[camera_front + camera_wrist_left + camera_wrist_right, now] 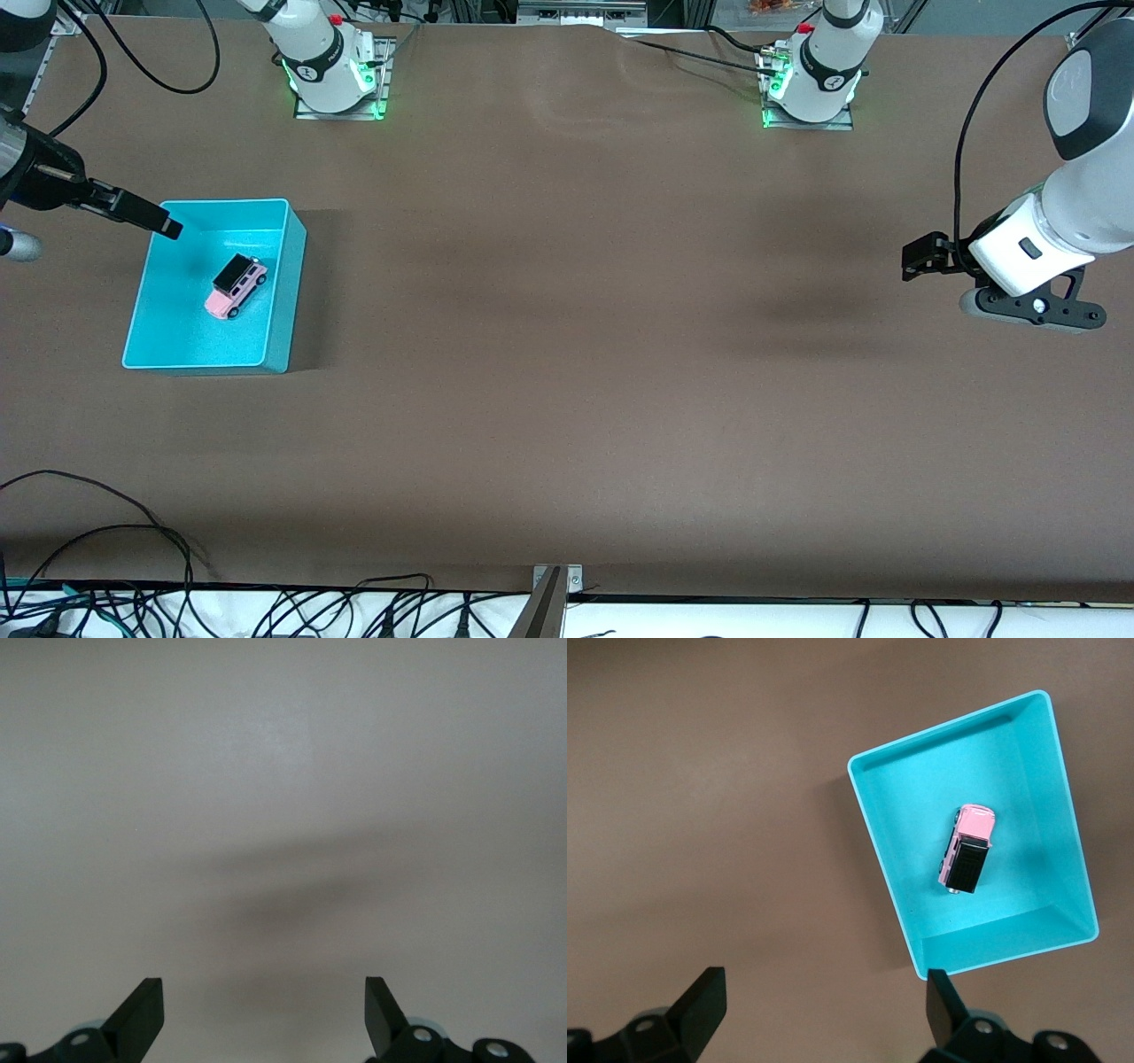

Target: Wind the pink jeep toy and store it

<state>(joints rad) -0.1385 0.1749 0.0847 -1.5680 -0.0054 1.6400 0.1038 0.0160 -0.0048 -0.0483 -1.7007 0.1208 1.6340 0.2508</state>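
The pink jeep toy [236,286] [967,849], light pink with a black roof, stands on its wheels on the floor of the turquoise bin [293,266] [879,843]. It sits loose, with nothing touching it. My right gripper [172,229] [826,989] hangs open and empty in the air over the bin's corner, toward the right arm's end of the table. My left gripper [909,262] [264,994] is open and empty too, held above bare table at the left arm's end, and that arm waits.
The brown table [567,354] stretches between the bin and the left arm. Both arm bases [332,71] [811,80] stand along the edge farthest from the front camera. Cables [133,602] lie along the nearest edge.
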